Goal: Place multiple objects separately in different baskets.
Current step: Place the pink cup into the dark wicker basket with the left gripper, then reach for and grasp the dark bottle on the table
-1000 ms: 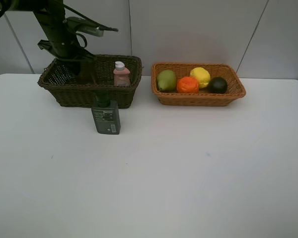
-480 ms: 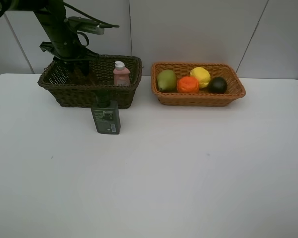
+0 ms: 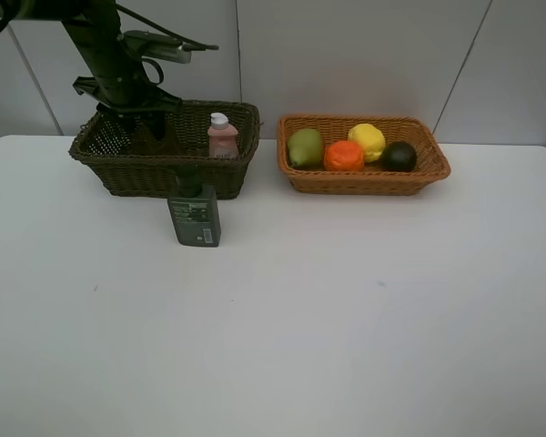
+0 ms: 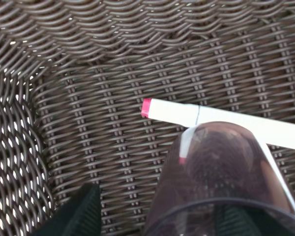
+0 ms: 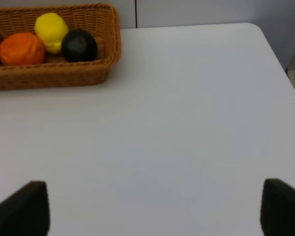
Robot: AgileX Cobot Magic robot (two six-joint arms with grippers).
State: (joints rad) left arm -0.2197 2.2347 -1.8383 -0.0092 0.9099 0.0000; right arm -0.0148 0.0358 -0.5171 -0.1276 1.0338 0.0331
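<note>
Left hand (image 4: 152,216) | fingers apart around see-through cup (image 4: 221,177), in your dark basket (image 3: 164,173) | right hand (image 5: 152,206) spread, idle.

1. You are looking at a staged test bench of the lab kind, not a home: a plain white table (image 3: 282,319) stands against bare grey wall panels (image 3: 364,55) with visible seams.
2. A black robot arm (image 3: 109,55) with loose cables reaches in from above, over the dark basket (image 3: 164,173).
3. The goods look like set-out props: fruit in a tan basket (image 3: 364,180), a pump bottle (image 3: 195,214) alone on the bare tabletop.
</note>
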